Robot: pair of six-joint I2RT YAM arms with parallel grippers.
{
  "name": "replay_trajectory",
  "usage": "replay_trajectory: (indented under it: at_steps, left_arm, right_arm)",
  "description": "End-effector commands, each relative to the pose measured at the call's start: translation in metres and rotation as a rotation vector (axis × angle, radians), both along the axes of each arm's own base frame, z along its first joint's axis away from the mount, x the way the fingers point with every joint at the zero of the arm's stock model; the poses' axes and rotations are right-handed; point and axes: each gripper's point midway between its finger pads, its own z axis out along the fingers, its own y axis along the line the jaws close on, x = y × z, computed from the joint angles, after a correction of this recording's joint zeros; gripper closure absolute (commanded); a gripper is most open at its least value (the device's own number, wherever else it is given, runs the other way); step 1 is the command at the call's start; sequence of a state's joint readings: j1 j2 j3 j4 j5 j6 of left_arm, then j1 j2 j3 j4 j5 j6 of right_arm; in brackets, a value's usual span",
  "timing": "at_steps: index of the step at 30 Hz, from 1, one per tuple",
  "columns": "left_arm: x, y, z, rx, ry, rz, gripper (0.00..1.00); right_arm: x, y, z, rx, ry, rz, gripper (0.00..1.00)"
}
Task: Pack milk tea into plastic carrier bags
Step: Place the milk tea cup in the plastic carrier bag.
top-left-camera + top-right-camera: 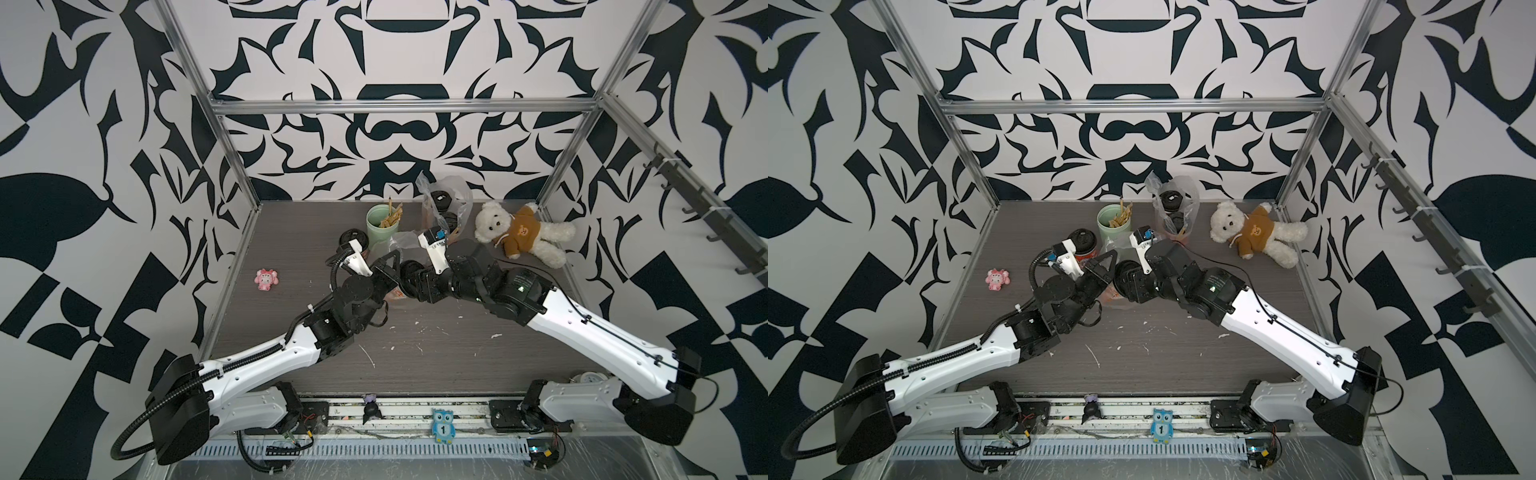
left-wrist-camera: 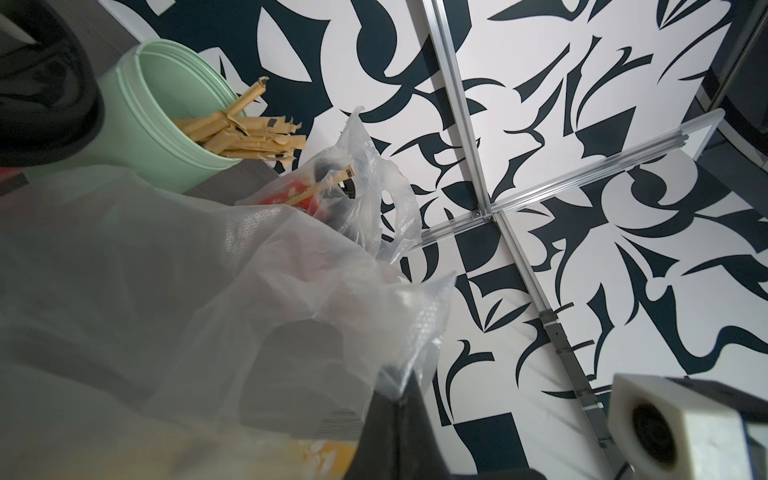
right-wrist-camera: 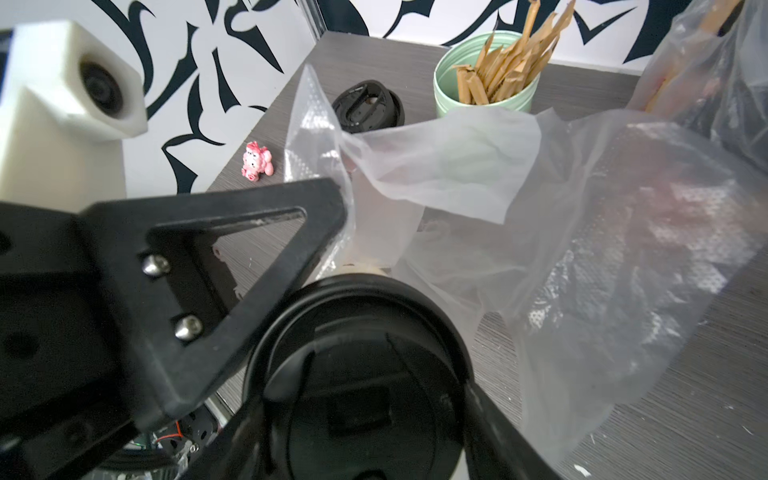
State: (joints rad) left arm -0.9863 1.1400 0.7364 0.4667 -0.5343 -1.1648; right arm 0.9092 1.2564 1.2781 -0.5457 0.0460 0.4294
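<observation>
Right pincer grips a milk tea cup; left pincer, just beside, pinches the carrier bag rim; keep that mouth taut, cup clear of loose film.

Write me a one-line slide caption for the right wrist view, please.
Right gripper grips a black-lidded cup while the left gripper pinches the edge of a clear bag.

A robot lab cell is shown: a grey tabletop is boxed in by an aluminium frame and black-and-white patterned panels, and a left arm and right arm are bolted to a front rail.
</observation>
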Motion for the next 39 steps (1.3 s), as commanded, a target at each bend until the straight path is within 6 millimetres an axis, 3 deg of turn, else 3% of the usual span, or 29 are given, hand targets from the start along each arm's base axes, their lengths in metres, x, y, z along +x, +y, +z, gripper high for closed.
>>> replay_trajectory:
  at_steps: [1,12,24,32,39]
  left_arm:
    - [-0.012,0.002,0.041,-0.158,-0.063,-0.024,1.00]
    - [-0.012,0.000,0.051,-0.187,-0.075,-0.016,1.00]
    - [-0.015,0.006,0.054,-0.210,-0.068,0.006,1.00]
    - [-0.017,0.015,0.059,-0.212,-0.084,0.026,1.00]
    - [-0.019,0.031,0.046,-0.184,-0.073,0.072,1.00]
  right_arm:
    - [-0.006,0.023,0.001,0.089,-0.016,0.039,0.63]
    - [-0.016,0.025,-0.007,0.082,-0.042,0.029,0.63]
    - [-0.013,0.026,-0.010,0.056,-0.157,-0.042,0.67]
    - [-0.015,0.029,-0.033,-0.082,-0.108,-0.014,0.67]
    - [-0.027,0.017,-0.033,-0.229,-0.059,0.048,0.66]
